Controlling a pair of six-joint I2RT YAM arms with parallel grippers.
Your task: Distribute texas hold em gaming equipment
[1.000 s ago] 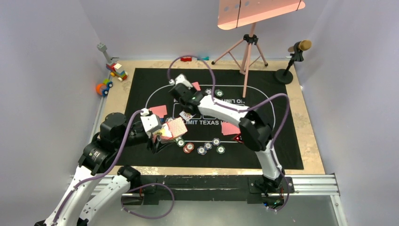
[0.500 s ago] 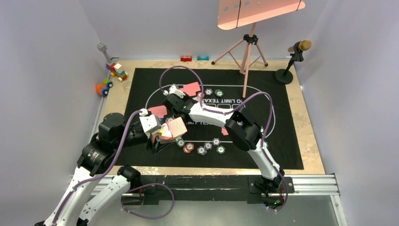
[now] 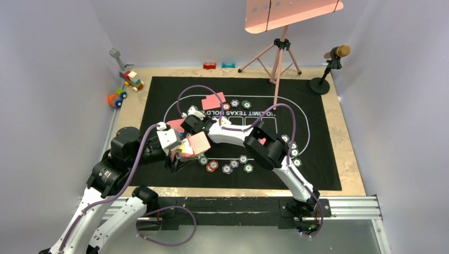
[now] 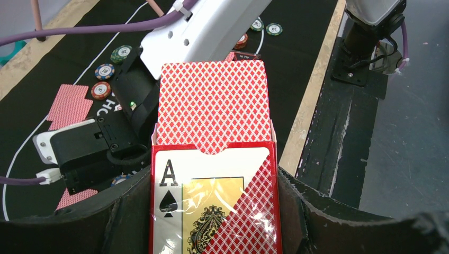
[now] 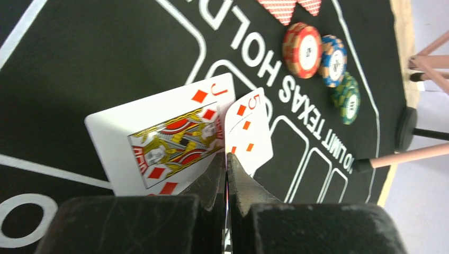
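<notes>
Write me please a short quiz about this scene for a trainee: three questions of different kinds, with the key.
1. True or false: the right gripper stands wide open.
2. What does the left gripper hold? A) a pair of dice B) a red card box with cards sticking out of it C) a cup
3. Fill in: in the right wrist view, beside the jack of diamonds is another face-up card, the ____ of diamonds.
Key: 1 false, its jaws are shut; 2 B; 3 five.
</notes>
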